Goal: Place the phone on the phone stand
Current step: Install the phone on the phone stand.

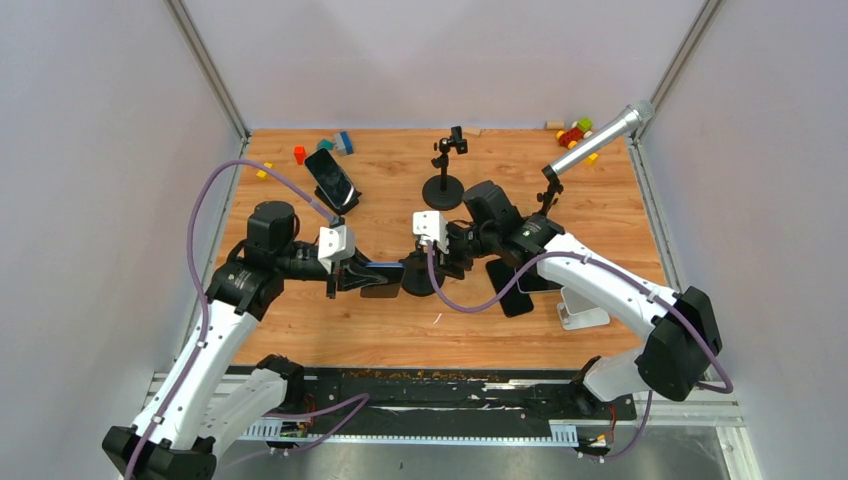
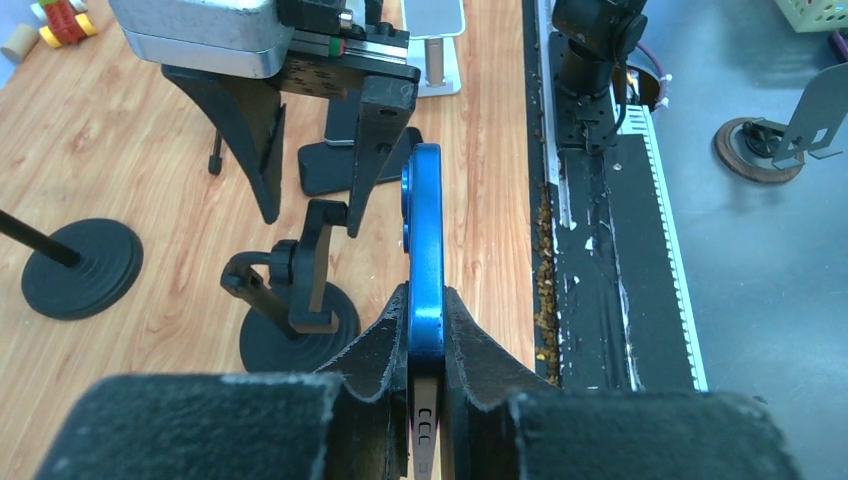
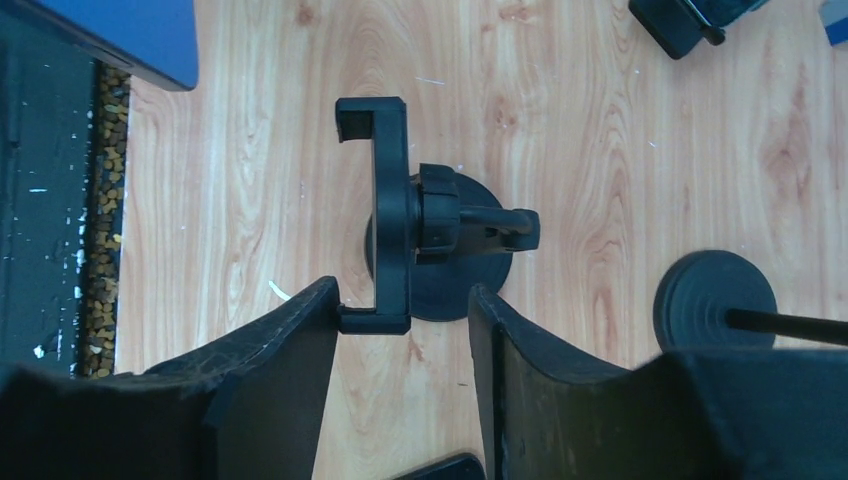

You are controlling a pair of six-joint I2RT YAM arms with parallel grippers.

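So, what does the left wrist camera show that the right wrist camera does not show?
Only the left wrist view: the left claw shut on the blue phone, held edge-on, and a white stand farther along the table. Only the right wrist view: the phone stand from above, its C-shaped clamp holding nothing. Both: the blue phone (just a corner in the right wrist view), the phone stand, the open right claw near it, and a second round black base with a rod.
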